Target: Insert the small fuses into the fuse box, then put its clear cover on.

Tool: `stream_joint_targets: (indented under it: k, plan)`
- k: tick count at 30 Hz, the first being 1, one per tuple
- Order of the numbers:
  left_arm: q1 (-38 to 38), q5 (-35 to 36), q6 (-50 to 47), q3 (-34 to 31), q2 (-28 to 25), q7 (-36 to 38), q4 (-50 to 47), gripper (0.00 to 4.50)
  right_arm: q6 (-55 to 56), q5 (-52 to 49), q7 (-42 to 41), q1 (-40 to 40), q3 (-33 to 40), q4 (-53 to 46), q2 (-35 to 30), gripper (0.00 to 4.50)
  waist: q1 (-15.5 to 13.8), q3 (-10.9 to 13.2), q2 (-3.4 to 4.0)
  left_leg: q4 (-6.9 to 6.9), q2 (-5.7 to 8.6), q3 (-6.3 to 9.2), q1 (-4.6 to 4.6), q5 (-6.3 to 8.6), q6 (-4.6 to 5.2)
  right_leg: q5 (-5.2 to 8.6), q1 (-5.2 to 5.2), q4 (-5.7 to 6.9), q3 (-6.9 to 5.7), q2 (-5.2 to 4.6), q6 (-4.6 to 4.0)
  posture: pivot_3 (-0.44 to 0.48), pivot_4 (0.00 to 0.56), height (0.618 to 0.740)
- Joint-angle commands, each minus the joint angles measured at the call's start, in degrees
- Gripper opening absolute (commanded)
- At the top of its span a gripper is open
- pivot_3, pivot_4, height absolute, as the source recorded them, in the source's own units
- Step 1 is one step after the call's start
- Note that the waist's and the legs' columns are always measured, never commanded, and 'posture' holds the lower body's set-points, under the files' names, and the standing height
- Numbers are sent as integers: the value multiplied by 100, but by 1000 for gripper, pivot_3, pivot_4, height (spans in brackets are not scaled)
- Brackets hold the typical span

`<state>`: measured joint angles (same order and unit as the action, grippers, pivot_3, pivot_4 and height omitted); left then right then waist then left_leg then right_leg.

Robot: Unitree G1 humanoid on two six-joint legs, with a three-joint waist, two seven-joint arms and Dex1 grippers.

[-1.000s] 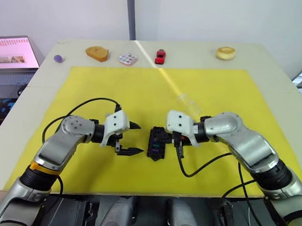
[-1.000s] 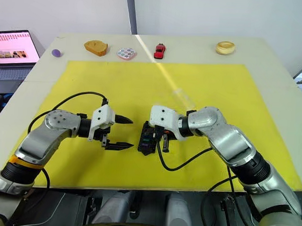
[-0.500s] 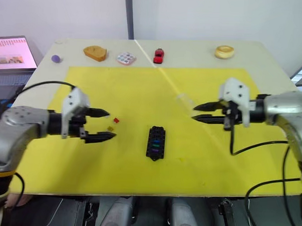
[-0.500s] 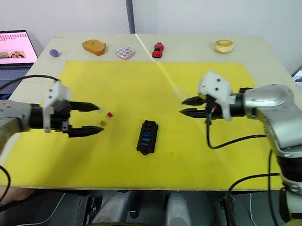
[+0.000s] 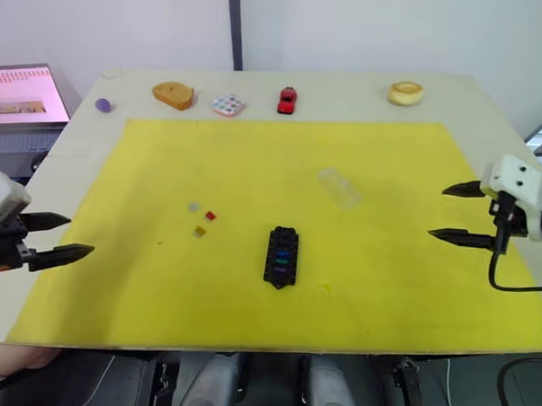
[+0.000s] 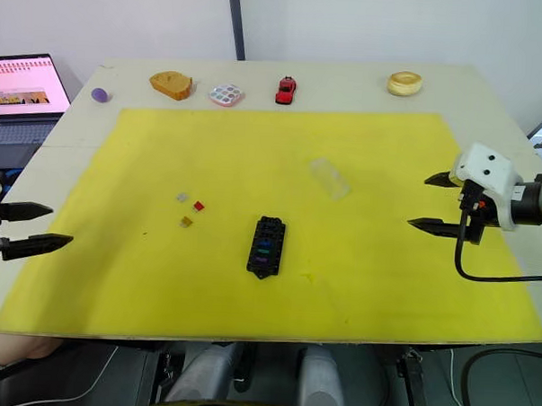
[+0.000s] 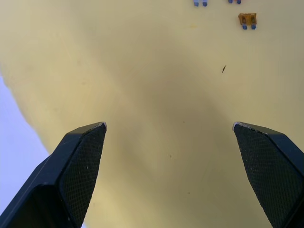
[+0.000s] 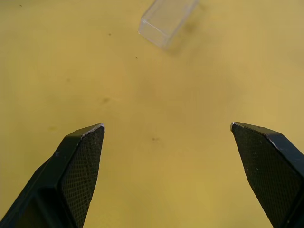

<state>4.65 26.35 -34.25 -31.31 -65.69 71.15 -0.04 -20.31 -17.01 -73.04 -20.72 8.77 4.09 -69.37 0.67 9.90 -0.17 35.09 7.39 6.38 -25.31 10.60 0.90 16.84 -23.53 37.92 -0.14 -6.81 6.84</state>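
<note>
Both claws, left (image 5: pixel 61 234) and right (image 5: pixel 450 212), now farther from fuse box (image 5: pixel 280 256).

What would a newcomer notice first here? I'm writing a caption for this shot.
Probably the black fuse box in the middle of the yellow mat, with coloured fuses in its slots. Three loose fuses lie to its left, and both open grippers, left and right, sit out at the mat's edges.
</note>
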Motion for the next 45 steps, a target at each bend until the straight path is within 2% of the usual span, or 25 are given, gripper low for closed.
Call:
stream_joint_targets:
  k: [1, 7, 16, 21, 24, 26, 31, 36, 45]
  plan:
    - [-148, 39, 79, 37, -34, -9, -95, 4500, 109, 15, 48, -114, 162, -29, -47, 4469, 5, 2, 3, 0, 0, 0, 0, 0, 0, 0, 0, 0, 1, 0, 0, 0, 150, 740]
    - [-476, 202, 20, 398, 85, 20, -176, 4500, -14, -151, 209, -313, 32, -469, 213, 4469, 9, 6, 12, -3, -1, -1, -1, 0, 0, 0, 1, 1, 2, 1, 1, 0, 150, 740]
    - [-2270, 670, -969, 2119, 1005, 323, 462, 4500, -2083, -1091, 660, -2144, -1260, -2177, 1702, 4469, 12, 10, 18, 2, 0, -1, -11, -9, 13, -12, -4, 8, 2, 4, 23, 0, 150, 740]
    - [-2958, 774, -1593, 2533, 1374, 355, 1138, 4500, -2579, -1220, 798, -2601, -1780, -2571, 2139, 4469, -7, 9, 5, 13, 2, 3, -10, -10, 14, -14, -1, 9, -1, 4, 24, 0, 150, 740]
    - [-3348, 856, -2094, 2643, 1615, 317, 1692, 3575, -2587, -1204, 862, -2765, -1938, -2654, 2385, 4500, 2, 9, 3, 14, 3, 3, -9, -11, 15, -14, 3, 13, -1, 6, 24, 0, 150, 740]
    - [-3520, 842, -2329, 2727, 1751, 320, 1979, 2641, -2565, -1189, 909, -2807, -1958, -2671, 2479, 4500, 12, 9, 3, 14, 3, 4, -10, -11, 16, -14, 2, 15, -1, 6, 24, 0, 150, 740]
    - [-3812, 785, -2557, 2859, 2017, 340, 2538, 2641, -2580, -1179, 1004, -2809, -1977, -2732, 2568, 4500, 16, 7, 1, 15, 3, 4, -9, -15, 12, -14, 2, 20, -1, 8, 25, 0, 150, 740]
    - [-3959, 587, -2393, 3024, 2220, 353, 2942, 2641, -2581, -1158, 1096, -2734, -1992, -2813, 2559, 4500, -1, 6, -1, 18, 4, 4, -8, -15, 12, -14, 5, 20, -1, 7, 25, 0, 150, 740]
    - [-3861, 472, -2401, 3444, 2327, 684, 2815, 2641, -2640, -1140, 1192, -2662, -1998, -2925, 2495, 4500, -7, 4, -1, 20, 6, 5, -8, -15, 13, -14, 8, 20, -1, 4, 25, 0, 150, 740]
